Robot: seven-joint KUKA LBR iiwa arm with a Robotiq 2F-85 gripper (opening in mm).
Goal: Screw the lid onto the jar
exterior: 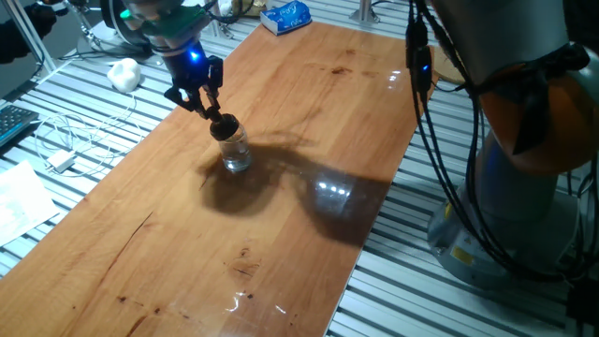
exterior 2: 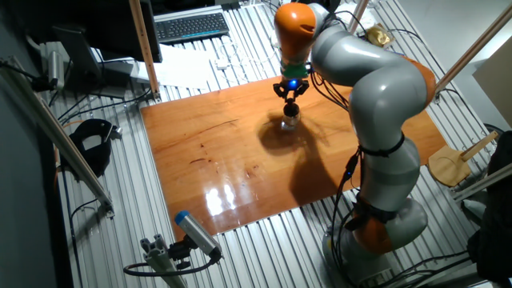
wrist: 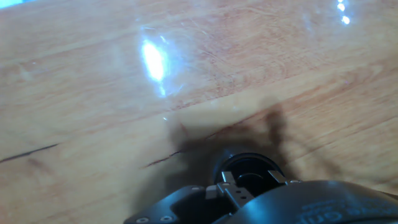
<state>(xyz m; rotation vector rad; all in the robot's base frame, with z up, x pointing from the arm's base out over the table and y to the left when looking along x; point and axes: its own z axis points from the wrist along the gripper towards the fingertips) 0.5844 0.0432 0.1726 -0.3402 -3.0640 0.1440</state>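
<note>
- Wooden table (exterior: 309, 140), glossy, with light glare patches, set over a ribbed metal floor (exterior: 468, 300); cables, papers and a keyboard (exterior 2: 190, 26) lying off to the sides.
- Near the table's middle, toward the far edge in the other fixed view: the jar (exterior: 234, 150), small, clear glass, upright, standing directly on the wood (exterior 2: 290, 122).
- On the jar's mouth: the lid (exterior: 225, 124), black, round, seated on top of the neck; whether threaded down or merely resting, impossible to tell.
- Directly above and in contact with the lid: the gripper (exterior: 208, 105), black fingers (exterior: 199, 96) drawn in close and pinching the lid's upper knob, blue light glowing on the wrist above.
- Same grip in the other fixed view (exterior 2: 290, 94), too small there to show finger contact clearly.
- In the hand view: the lid (wrist: 249, 171) as a dark round shape low in frame, just ahead of the hand's housing, with fingertips (wrist: 225, 178) flanking it on both sides.
- Dark shadows of the arm spread across the wood beside the jar.
- Off the table's far corner: a blue-and-white packet (exterior: 285, 16).
</note>
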